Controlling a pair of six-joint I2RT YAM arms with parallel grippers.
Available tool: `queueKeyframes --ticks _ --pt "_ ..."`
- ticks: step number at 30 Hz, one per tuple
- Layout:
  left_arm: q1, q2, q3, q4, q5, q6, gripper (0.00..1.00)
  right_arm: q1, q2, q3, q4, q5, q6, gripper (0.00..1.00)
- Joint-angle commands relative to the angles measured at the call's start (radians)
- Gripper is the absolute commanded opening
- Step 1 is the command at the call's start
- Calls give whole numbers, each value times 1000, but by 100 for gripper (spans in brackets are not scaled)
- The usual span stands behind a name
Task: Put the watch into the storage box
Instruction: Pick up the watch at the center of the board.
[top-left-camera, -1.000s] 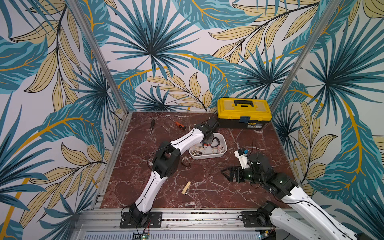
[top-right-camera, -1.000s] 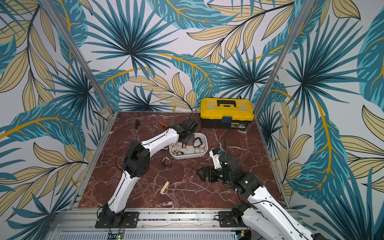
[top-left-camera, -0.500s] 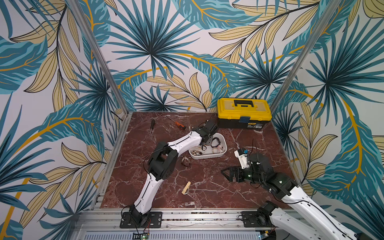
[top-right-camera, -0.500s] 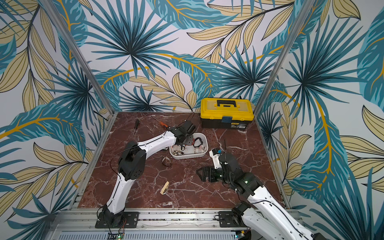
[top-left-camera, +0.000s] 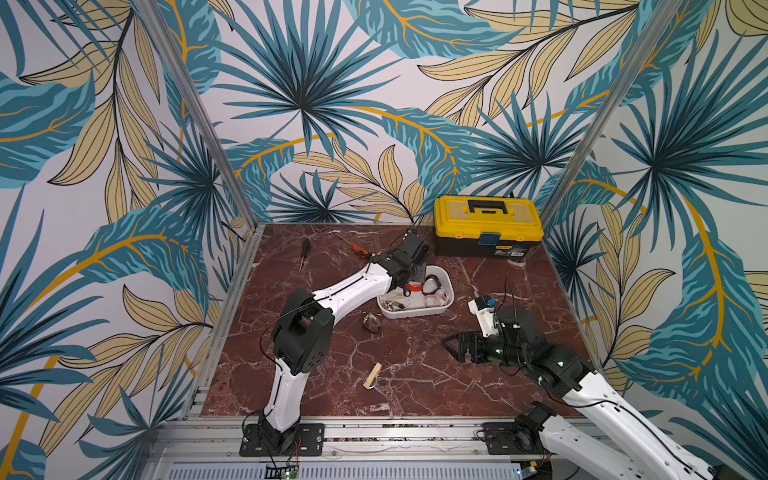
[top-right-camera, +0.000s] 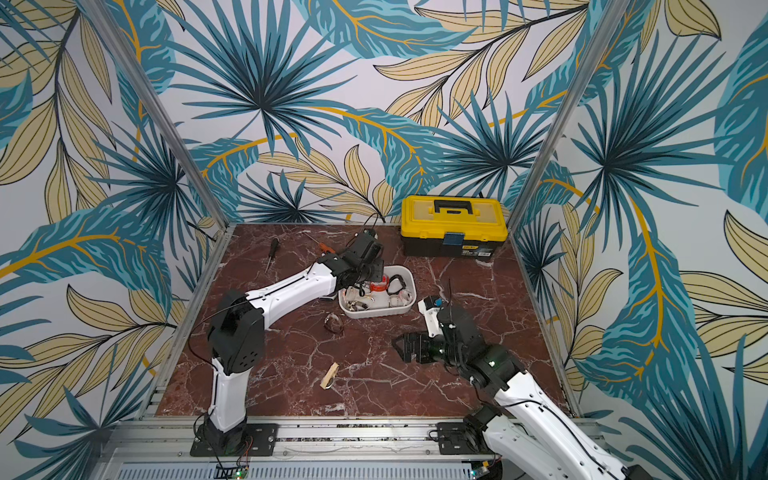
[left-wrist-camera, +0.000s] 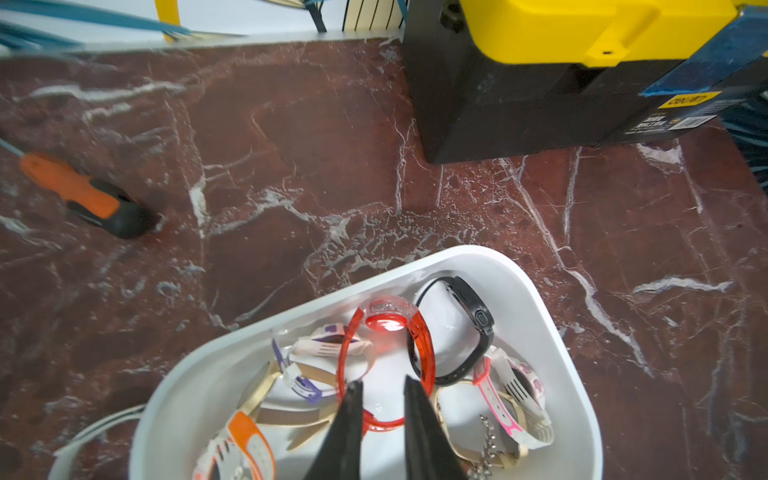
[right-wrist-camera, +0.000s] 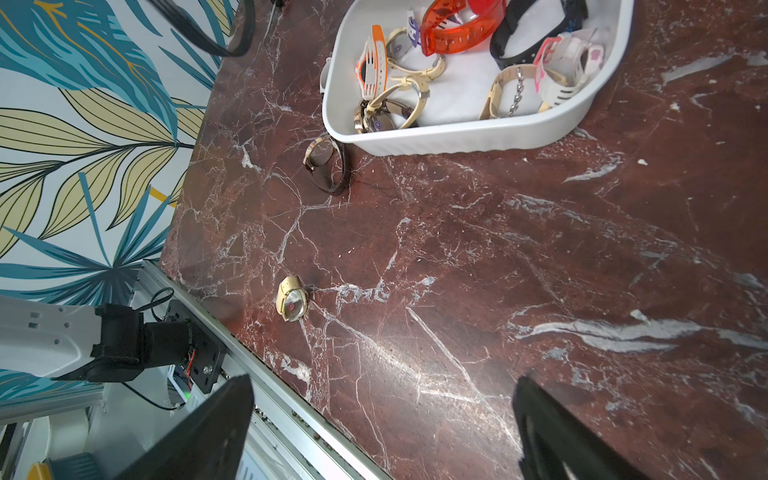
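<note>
Watch, red one, lies in the storage box w/ other watches. My left claw hangs over it, narrow. The strap loop crosses the gap, and I can't tell if it's pinched. Risk: lifting now could snag the loop & drag it out, or tip the box. My right claw is wide & empty, near right of counter. Brown watch sits outside, just beside box.
</note>
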Motion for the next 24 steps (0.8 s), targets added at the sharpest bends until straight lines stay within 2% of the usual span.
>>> queueKeyframes --ticks 1,15,24 --pt "-2 32 -10 39 76 2 11 5 -18 -17 -8 9 1 100" --pt "-3 106 1 -20 115 -33 8 4 -43 -27 -21 17 4 100" --pt "-3 101 -79 25 125 -48 8 4 -45 -33 -13 22 7 100"
